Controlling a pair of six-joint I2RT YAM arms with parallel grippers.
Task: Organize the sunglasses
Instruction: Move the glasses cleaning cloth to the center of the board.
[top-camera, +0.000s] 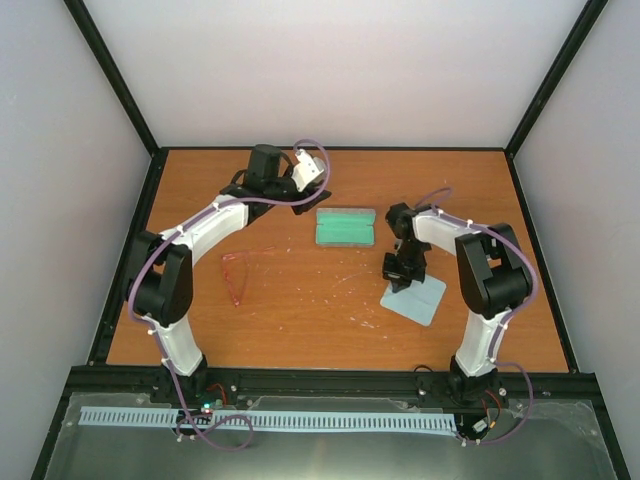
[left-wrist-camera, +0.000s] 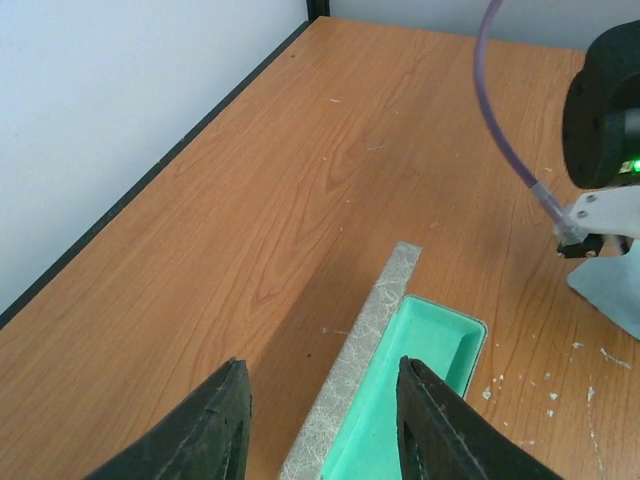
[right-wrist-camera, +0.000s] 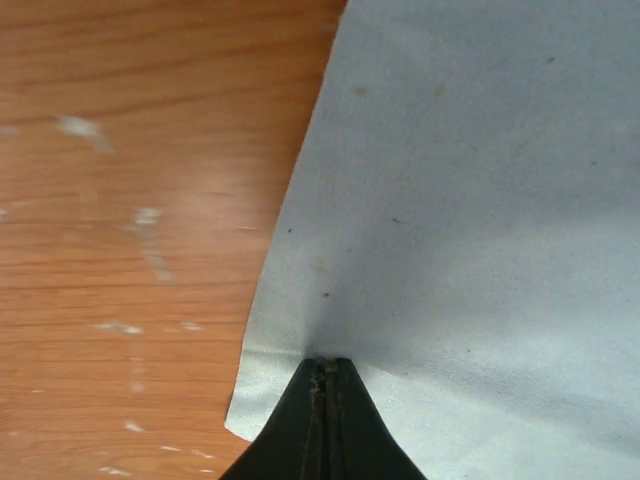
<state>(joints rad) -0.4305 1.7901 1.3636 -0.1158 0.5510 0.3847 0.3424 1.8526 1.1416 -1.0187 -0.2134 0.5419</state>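
Nearest the arm bases, my right gripper (top-camera: 398, 280) is pinched shut on the near-left edge of the light blue cloth (top-camera: 415, 298). The right wrist view shows its fingertips (right-wrist-camera: 325, 372) pressed together with the fabric puckered between them.

Left of centre, a little farther in, lie the sunglasses (top-camera: 238, 272), a faint red-pink outline flat on the table (top-camera: 300, 330), well apart from both grippers. One thin piece runs left to right and another trails toward the near edge. I cannot tell the long axis with certainty.

Farther back sits the open grey case (top-camera: 346, 227), its green lining facing up. My left gripper (top-camera: 300, 205) hovers over the case's far-left corner, its fingers spread apart and holding nothing. Its wrist view shows the case (left-wrist-camera: 420, 390) below the gap.

From that gripper the sunglasses lie back toward the near left. I judge the left arm the nearer one, and free to fetch them.

The table is orange-brown wood grain flecked with pale scuffs. Plain pale walls (top-camera: 350, 60) in black framing close it in.
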